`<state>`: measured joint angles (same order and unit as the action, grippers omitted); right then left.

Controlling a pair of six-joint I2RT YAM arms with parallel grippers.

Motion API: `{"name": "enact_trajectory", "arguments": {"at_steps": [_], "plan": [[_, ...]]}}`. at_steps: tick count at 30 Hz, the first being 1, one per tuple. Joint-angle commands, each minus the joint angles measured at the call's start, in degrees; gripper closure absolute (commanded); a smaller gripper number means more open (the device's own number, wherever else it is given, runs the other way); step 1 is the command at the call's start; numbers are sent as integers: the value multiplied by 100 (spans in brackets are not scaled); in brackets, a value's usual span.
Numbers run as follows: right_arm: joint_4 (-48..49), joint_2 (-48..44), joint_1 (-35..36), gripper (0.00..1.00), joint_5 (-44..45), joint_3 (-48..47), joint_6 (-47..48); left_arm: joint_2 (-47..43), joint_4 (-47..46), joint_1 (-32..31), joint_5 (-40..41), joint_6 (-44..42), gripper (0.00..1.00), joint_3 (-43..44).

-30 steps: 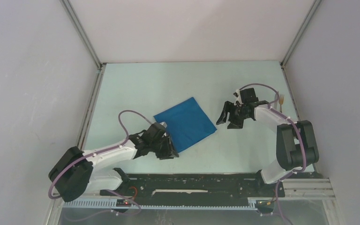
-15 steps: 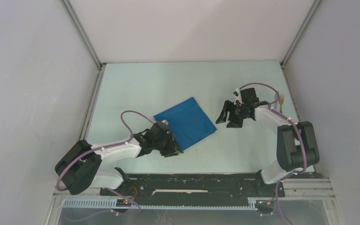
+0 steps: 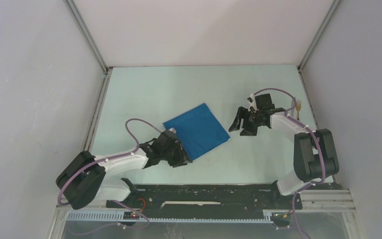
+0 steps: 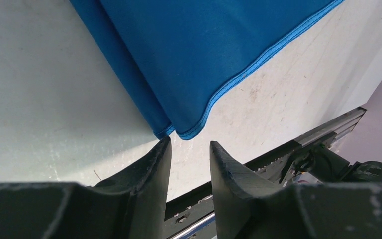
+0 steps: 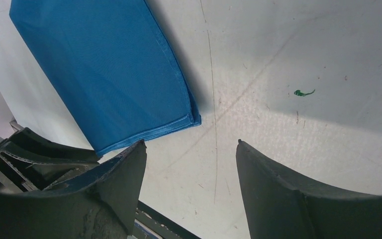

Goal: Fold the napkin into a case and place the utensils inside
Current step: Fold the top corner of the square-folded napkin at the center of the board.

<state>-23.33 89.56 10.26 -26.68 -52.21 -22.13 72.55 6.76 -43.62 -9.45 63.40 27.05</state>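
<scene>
The blue napkin (image 3: 196, 130) lies folded flat on the table as a tilted rectangle. It also shows in the left wrist view (image 4: 204, 50) and the right wrist view (image 5: 104, 69). My left gripper (image 3: 181, 158) sits low at the napkin's near corner. In its wrist view, the left gripper (image 4: 190, 144) is a little open and empty, with the layered corner just ahead of its tips. My right gripper (image 3: 238, 124) is wide open and empty just right of the napkin's right corner, and it also shows in its wrist view (image 5: 191, 142). The fork (image 3: 298, 106) lies by the right wall. I cannot make out the knife.
Grey enclosure walls stand close on the left, right and back. A black rail (image 3: 204, 196) runs along the near edge, also in the left wrist view (image 4: 298, 144). The right arm's link (image 3: 288, 121) lies between the fork and the napkin. A small green mark (image 5: 303, 92) is on the table.
My left arm has shifted only very slightly, still at the napkin's near corner. The right gripper and the napkin have hardly moved.
</scene>
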Motion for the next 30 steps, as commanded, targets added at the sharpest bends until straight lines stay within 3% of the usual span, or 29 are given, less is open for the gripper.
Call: {"name": "enact_trajectory", "arguments": {"at_steps": [1, 5, 18, 22, 25, 30], "plan": [[145, -213, -13, 25, -78, 35, 138, -99, 15, 61, 136, -39, 60, 69], [123, -261, -15, 26, -83, 42, 141, -143, -12, 86, 163, -36, 58, -30], [129, -277, -15, 26, -134, 37, 154, 222, -134, 227, 100, -204, 71, 152], [136, -245, -15, 27, -145, 40, 157, 139, -122, 252, 102, -216, 82, 144], [145, -226, -11, 27, -166, 36, 156, -6, -47, 251, 151, -217, 98, 112], [179, -157, 1, 27, -211, 37, 142, -223, 53, 264, 171, -164, 100, 22]]}}
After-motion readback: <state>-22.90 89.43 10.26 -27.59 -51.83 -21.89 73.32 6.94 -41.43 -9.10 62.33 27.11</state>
